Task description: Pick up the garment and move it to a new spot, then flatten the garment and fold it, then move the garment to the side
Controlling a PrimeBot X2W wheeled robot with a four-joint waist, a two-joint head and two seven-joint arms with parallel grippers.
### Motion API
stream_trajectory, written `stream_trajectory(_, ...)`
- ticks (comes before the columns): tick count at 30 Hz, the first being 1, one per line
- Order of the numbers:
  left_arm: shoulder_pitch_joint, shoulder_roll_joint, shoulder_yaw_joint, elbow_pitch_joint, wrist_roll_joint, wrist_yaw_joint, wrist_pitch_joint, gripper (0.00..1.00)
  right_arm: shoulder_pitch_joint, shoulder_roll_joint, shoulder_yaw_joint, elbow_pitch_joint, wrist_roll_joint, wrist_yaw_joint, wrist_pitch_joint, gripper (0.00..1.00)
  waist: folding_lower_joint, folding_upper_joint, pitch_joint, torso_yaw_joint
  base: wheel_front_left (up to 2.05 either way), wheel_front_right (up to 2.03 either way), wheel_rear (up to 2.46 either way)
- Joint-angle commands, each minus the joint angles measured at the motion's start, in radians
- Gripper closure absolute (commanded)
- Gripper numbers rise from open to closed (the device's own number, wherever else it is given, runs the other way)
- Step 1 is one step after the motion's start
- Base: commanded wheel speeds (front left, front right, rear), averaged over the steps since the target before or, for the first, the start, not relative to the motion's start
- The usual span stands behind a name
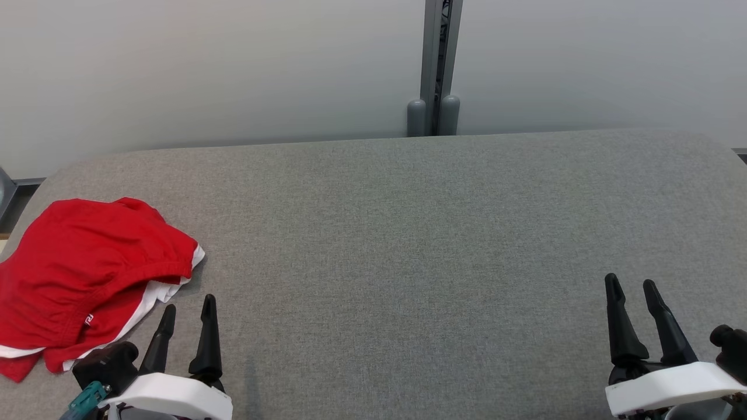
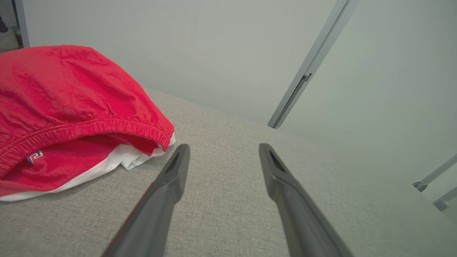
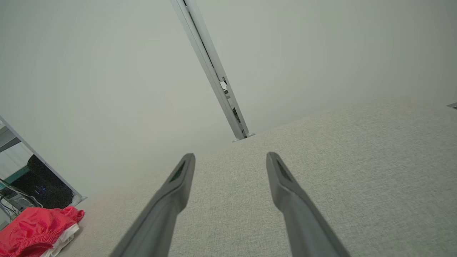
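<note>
One red garment [image 1: 87, 274] on grey surface [image 1: 408, 233]

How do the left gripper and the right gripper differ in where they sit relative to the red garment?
1. The left gripper sits close beside the red garment, a small gap between them; the right gripper is far across the grey table.
2. In the left wrist view the garment looms large beside the fingers; in the right wrist view it is small, in the lower left corner.
Shared: both are open, empty, fingers pointing toward the wall.
</note>
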Motion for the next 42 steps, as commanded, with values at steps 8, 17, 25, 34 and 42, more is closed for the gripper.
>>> stream_trajectory(8,0.003,0.013,-0.001,-0.005,0.099,0.014,-0.028,0.00,0.010,-0.013,-0.003,-0.019,-0.104,0.002,-0.029,0.00,0.0000,0.0000,0.000,0.001,0.00,0.00,0.00)
stream_trajectory(17,0.010,0.016,-0.006,0.004,0.186,0.022,-0.048,0.00,0.020,-0.013,-0.003,-0.031,-0.191,0.002,-0.050,0.00,0.0000,0.0000,-0.006,0.003,0.00,0.00,0.00)
stream_trajectory(25,0.016,0.021,-0.007,0.018,0.255,0.027,-0.066,0.00,0.029,-0.015,0.000,-0.031,-0.261,0.002,-0.068,0.00,0.0000,0.0000,-0.007,0.001,0.00,0.00,0.00)
stream_trajectory(34,0.024,0.016,0.006,0.027,0.314,0.035,-0.085,0.00,0.043,-0.016,-0.006,-0.020,-0.329,0.002,-0.086,0.00,0.0000,0.0000,-0.012,0.001,0.00,0.00,0.00)
stream_trajectory(42,0.032,0.012,0.035,0.050,0.352,0.020,-0.099,0.00,0.052,-0.014,-0.012,-0.013,-0.361,0.002,-0.101,0.00,0.0000,0.0000,-0.017,0.003,0.00,0.00,0.00)
